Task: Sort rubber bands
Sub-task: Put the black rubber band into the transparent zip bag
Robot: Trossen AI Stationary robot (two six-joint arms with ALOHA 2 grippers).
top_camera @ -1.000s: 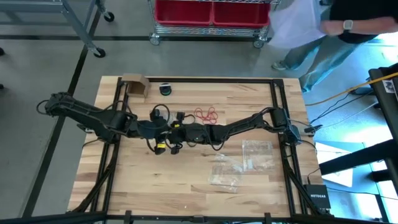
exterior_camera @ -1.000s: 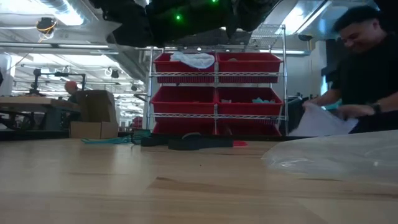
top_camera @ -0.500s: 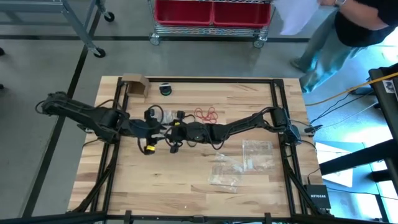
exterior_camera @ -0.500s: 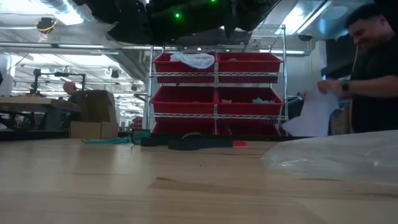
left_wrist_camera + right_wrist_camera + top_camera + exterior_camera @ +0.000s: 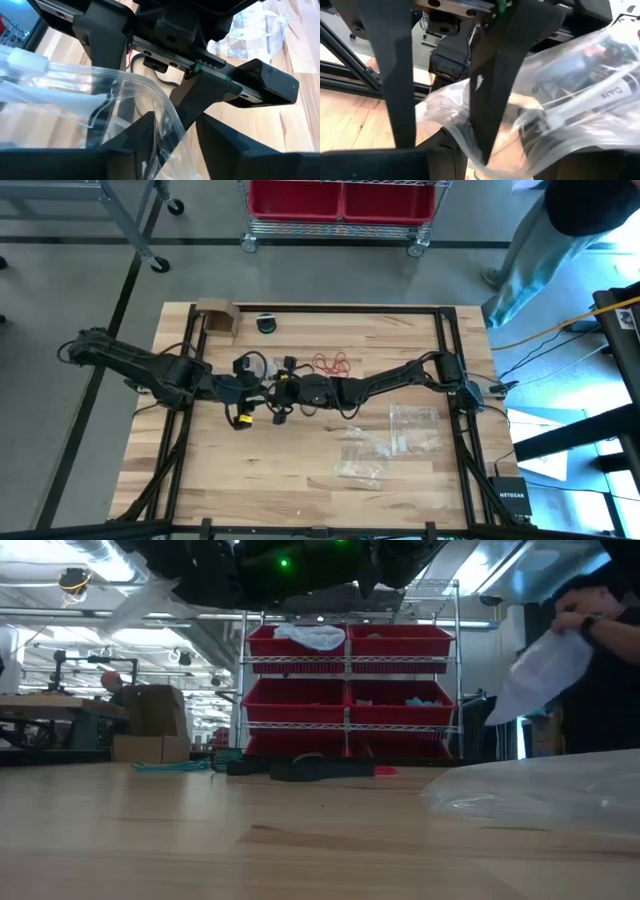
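Red rubber bands [image 5: 332, 363] lie loose on the wood just beyond the grippers. A dark and green cluster [image 5: 266, 323] lies at the far edge, and the low view shows teal bands [image 5: 170, 766] there. Both arms meet over the table's middle around a clear zip bag [image 5: 95, 90], which is off the wood. My left gripper [image 5: 172, 132] is open, with the bag's edge between its fingers. My right gripper [image 5: 284, 391] faces it from the table's right and is open, and the bag [image 5: 560, 85] spreads over its fingers. My left gripper has one finger [image 5: 487, 110] against the bag's film near the zip mouth; the film folds round that finger's end [image 5: 470, 145]. The fingers come from the table's left, slanting down. The bag is clear of the table. My right gripper reaches in level from the table's right. The bag's film lies over and between its fingers, and I cannot tell whether they touch it.
Two more clear bags lie on the right half [image 5: 412, 428] and toward the near edge [image 5: 362, 458]. A small cardboard box [image 5: 217, 318] stands at the far left. A person [image 5: 590, 650] handles a white sheet beyond the far right corner.
My left gripper has tipped and rolled a little, and its end has drawn slightly toward the table's left, away from my right gripper. The person beyond the table has stepped right and lifted the white sheet.
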